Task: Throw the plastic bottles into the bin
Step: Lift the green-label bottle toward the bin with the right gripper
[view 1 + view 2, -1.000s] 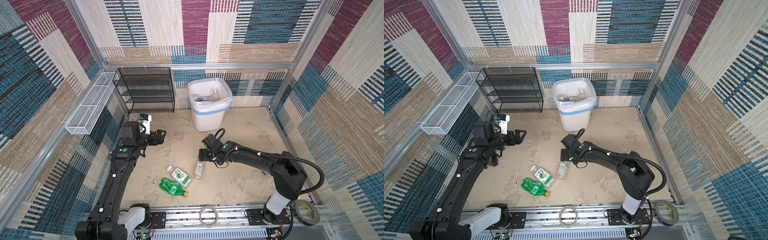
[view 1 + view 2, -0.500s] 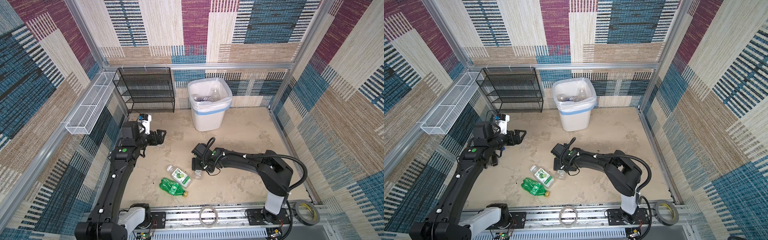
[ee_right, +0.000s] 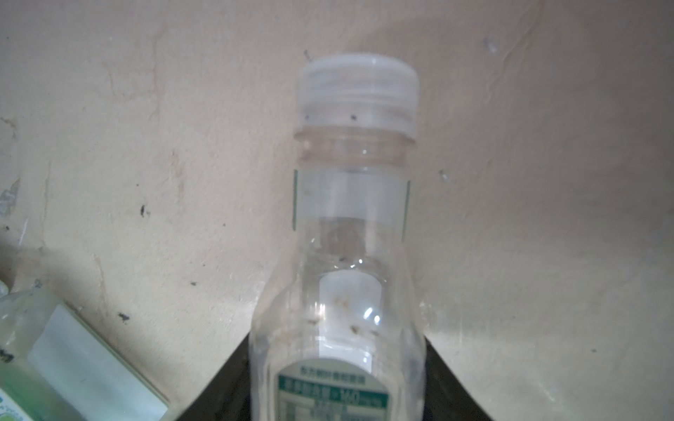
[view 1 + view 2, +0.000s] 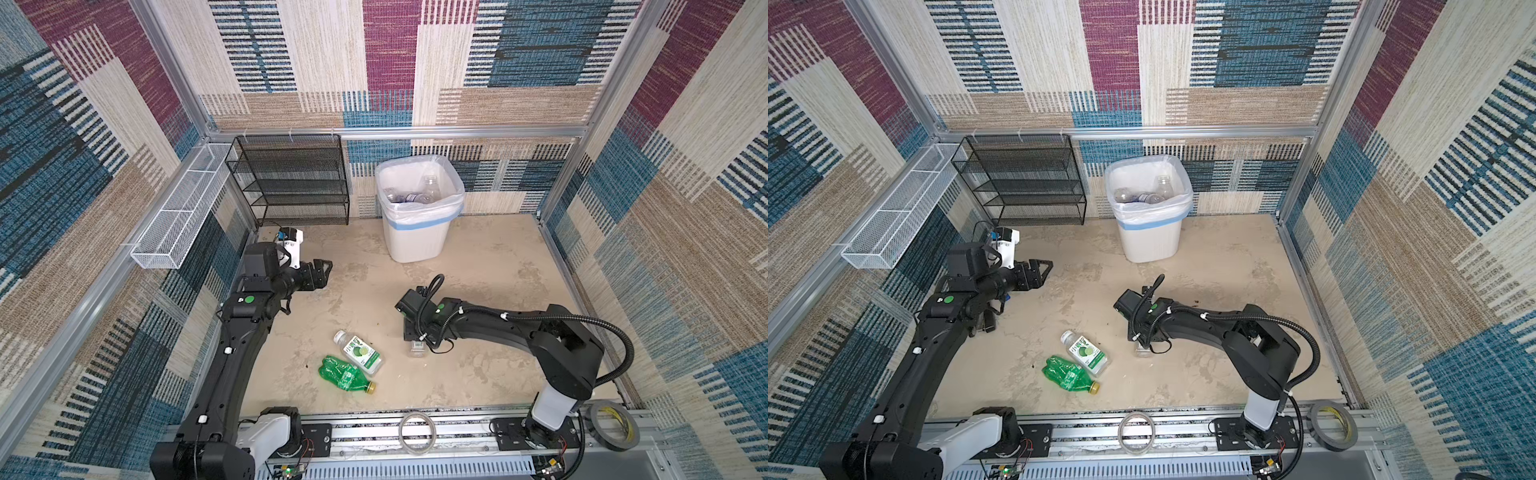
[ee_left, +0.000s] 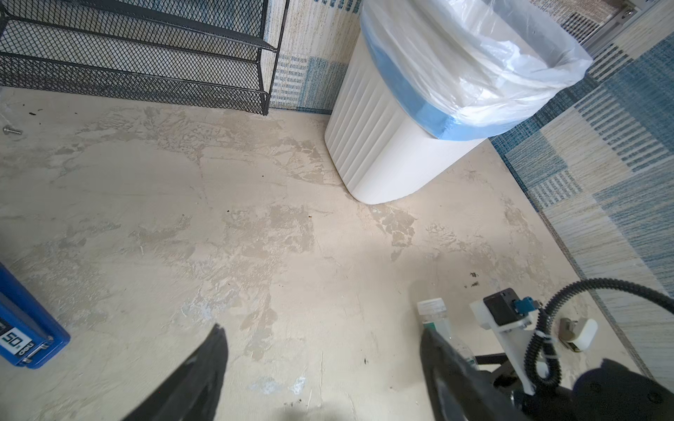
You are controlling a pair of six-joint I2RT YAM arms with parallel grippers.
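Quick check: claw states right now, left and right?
Left claw: open, holding nothing.
Right claw: closed on the clear white-capped bottle.

Walls (image 4: 390, 62): woven patchwork panels in blue, maroon, beige and cream with striped blocks, on three sides. Aluminium frame (image 4: 399, 132): posts in corners, rail across back. Tabletop (image 4: 478, 257): beige, blotchy, scuffed, dark specks. Black mesh rack (image 4: 295, 183): tiered, against back wall, left. White wire basket (image 4: 178, 224): hung along left wall. Slotted metal rail (image 4: 365, 432): front edge. Dark tape roll (image 4: 614, 426): at its right end. Light even, shadows soft.
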